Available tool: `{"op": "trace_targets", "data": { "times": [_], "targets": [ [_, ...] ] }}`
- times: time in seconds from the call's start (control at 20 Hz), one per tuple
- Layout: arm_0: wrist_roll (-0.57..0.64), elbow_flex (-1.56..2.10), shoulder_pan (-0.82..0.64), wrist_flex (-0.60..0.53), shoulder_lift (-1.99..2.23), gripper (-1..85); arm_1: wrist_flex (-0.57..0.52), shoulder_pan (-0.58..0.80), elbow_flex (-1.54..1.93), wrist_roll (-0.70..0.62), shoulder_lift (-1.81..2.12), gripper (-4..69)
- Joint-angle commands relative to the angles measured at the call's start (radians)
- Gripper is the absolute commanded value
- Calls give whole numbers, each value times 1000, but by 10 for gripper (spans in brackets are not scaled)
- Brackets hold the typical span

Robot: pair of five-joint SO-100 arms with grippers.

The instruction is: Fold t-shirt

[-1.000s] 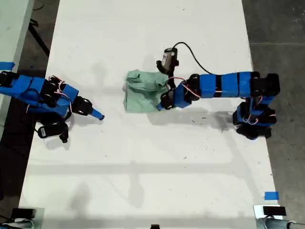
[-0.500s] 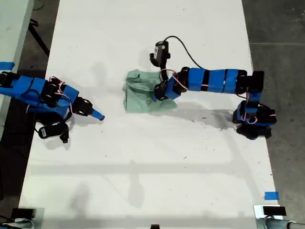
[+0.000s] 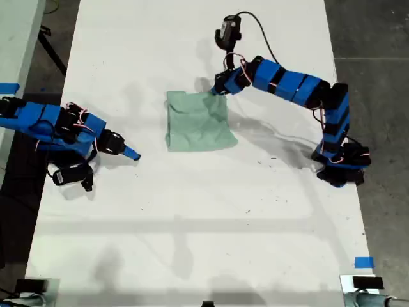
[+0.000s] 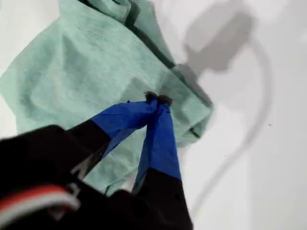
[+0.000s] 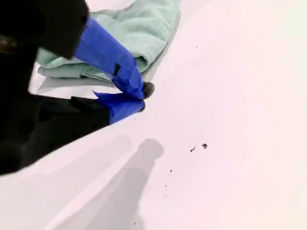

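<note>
The pale mint-green t-shirt (image 3: 197,123) lies on the white table (image 3: 192,217) as a folded, roughly square bundle with soft creases. My first gripper (image 3: 216,91) is shut and sits at the bundle's far corner on the exterior view's right. In the first wrist view its blue jaws (image 4: 156,98) meet just above the t-shirt (image 4: 72,72), and no cloth shows pinched between them. My second gripper (image 3: 132,155) rests shut on the table toward the exterior view's left, apart from the shirt. The t-shirt (image 5: 139,28) lies beyond its closed tips (image 5: 143,98).
The first arm's base (image 3: 339,163) stands at the table's edge on the exterior view's right. A black cable (image 3: 259,35) loops from its wrist camera. A blue tape mark (image 3: 363,262) sits near the front corner on that side. Dark floor borders both long edges.
My first gripper swung from the shirt's near side, over the cloth, to its far corner and sank a little. The bunched cloth now lies flatter and squarer. The second arm stayed still.
</note>
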Motion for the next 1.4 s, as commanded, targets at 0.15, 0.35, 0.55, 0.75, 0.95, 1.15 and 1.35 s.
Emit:
{"op": "trace_targets", "data": {
  "times": [0.15,0.35,0.55,0.75,0.95,1.15,1.35],
  "targets": [
    [-8,21,-43,80,140,0,55,52,-26,-37,281,-9],
    [-8,21,-52,89,146,0,229,14,241,106,655,-9],
    [-18,23,-78,143,204,0,278,-61,896,456,1244,-9],
    [-23,14,-114,385,414,17,261,-310,1477,876,1779,-9],
    [-44,23,-106,459,413,29,385,-517,1878,1218,2264,-10],
    [-32,23,-35,468,413,27,359,-514,1910,1184,2296,3],
    [-32,23,-3,468,413,27,359,-390,1910,479,2298,9]
  ]
}}
